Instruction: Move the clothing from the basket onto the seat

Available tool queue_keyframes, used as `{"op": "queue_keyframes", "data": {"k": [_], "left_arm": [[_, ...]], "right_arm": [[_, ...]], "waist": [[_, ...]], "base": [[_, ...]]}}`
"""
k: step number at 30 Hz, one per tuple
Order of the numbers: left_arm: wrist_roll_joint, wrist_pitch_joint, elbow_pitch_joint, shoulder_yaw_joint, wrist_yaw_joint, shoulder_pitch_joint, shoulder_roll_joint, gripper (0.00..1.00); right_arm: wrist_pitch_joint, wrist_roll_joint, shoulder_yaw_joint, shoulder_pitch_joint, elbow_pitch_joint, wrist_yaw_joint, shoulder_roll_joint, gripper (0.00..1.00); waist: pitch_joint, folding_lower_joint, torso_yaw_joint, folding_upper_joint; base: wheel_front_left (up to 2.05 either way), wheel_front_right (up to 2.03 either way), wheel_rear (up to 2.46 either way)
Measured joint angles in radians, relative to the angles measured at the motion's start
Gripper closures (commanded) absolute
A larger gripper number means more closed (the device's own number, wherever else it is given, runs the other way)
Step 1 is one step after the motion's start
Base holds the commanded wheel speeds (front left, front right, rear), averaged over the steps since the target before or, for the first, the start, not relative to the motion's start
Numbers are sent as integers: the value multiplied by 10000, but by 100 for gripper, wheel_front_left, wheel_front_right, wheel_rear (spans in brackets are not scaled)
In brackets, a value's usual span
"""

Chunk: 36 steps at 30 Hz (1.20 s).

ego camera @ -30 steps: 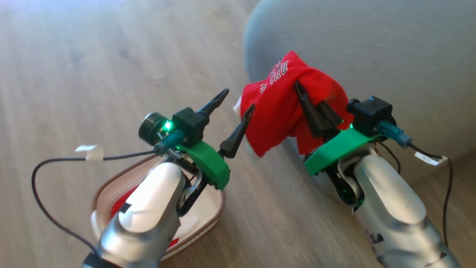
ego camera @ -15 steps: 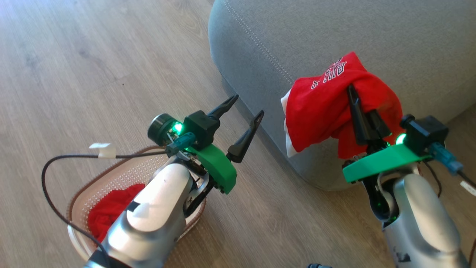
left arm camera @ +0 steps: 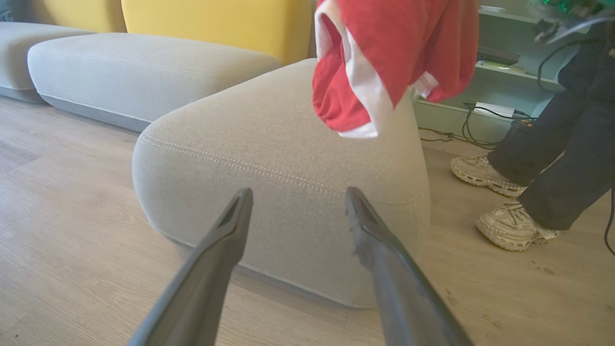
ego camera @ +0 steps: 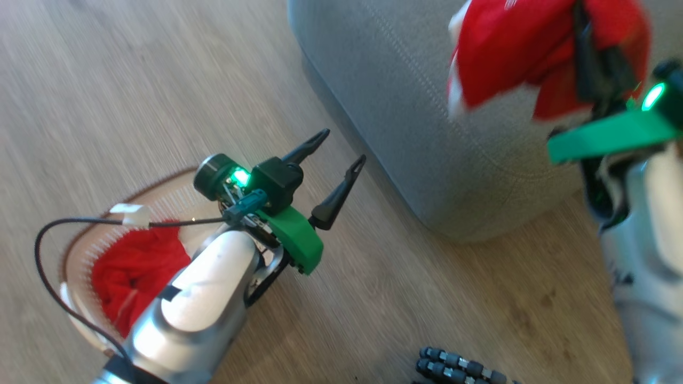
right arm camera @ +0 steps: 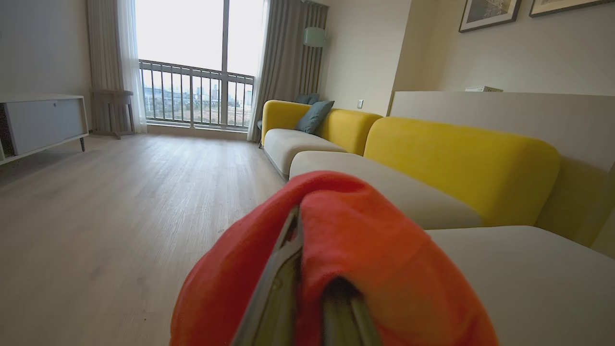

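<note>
The right gripper [ego camera: 592, 58] is clamped tight on a bunched red garment [ego camera: 501, 58], its two dark fingers pressed together on the folds. In the right wrist view the cloth drapes over the tip of the right one only. Over the last second this arm has carried the garment from the rounded corner of the grey seat [ego camera: 405, 122] up and inward. It now hangs over the cushion top, and from the left wrist view its white-trimmed hem looks clear of the fabric. The head camera has swung too, so part of that shift is only apparent. Judging by this, the carry is nearly done and a lowering and release should follow.

The left gripper [ego camera: 344, 144] stands spread wide and empty above the floor, pointing at the seat's side. Behind it, more red clothing [ego camera: 133, 266] lies in the basket [ego camera: 98, 237] on the floor, so at least one more trip remains.
</note>
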Motion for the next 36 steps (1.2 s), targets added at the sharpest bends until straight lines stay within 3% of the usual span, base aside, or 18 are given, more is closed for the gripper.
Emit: {"op": "queue_keyframes", "data": {"k": [11,28,36], "left_arm": [[479,0,-439,-10,0,-677,629,0],[694,19,-1313,-729,0,-1754,909,0],[780,284,-1870,-991,2,-1899,1035,0]], "right_arm": [[-2,-234,-384,-3065,2102,0,-1028,100],[0,-1430,-2980,-6284,6362,2,-3273,100],[19,-2036,-4673,-7288,7601,2,-3647,100]], "waist": [[1612,0,52,0],[3461,0,1575,-1],[4358,-1,2257,0]], "base": [[0,0,0],[0,0,0],[0,0,0]]}}
